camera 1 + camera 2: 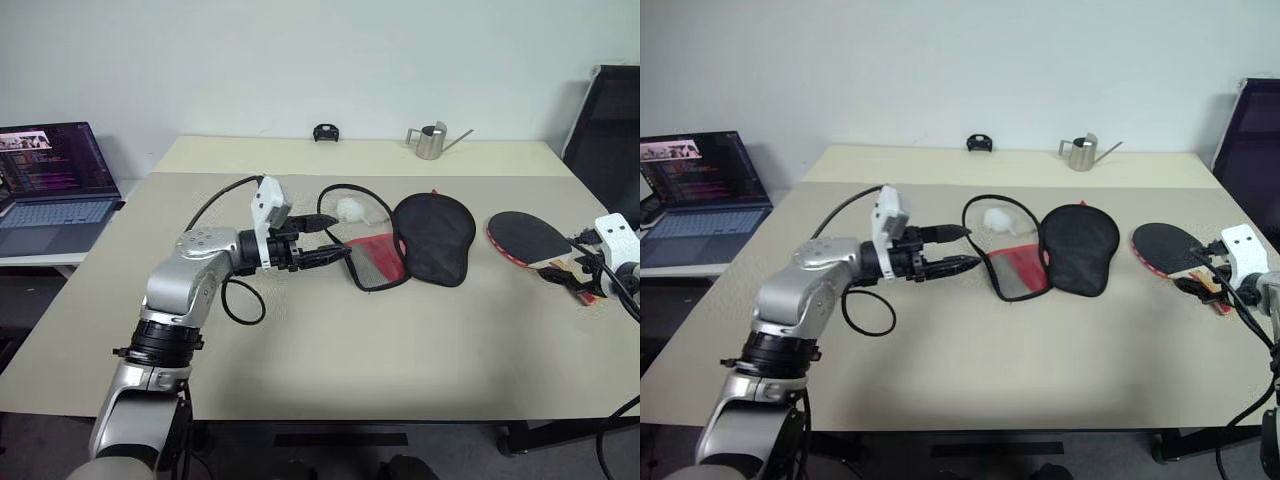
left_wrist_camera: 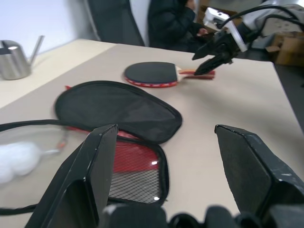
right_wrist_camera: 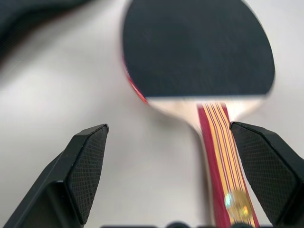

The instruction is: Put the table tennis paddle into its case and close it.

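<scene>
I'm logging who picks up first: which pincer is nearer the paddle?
Right. The right pincer hangs open over the paddle handle; the left pincer is open at the case, well across the table.

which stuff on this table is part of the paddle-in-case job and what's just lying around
For the job:
- table tennis paddle, lying flat near the table's right edge
- case, unzipped and spread open mid-table
- right tool, open at the paddle's handle
- left tool, open beside the case

Lying about:
- metal watering can at the far edge
- small black object at the far edge
- laptop on a side desk
</scene>
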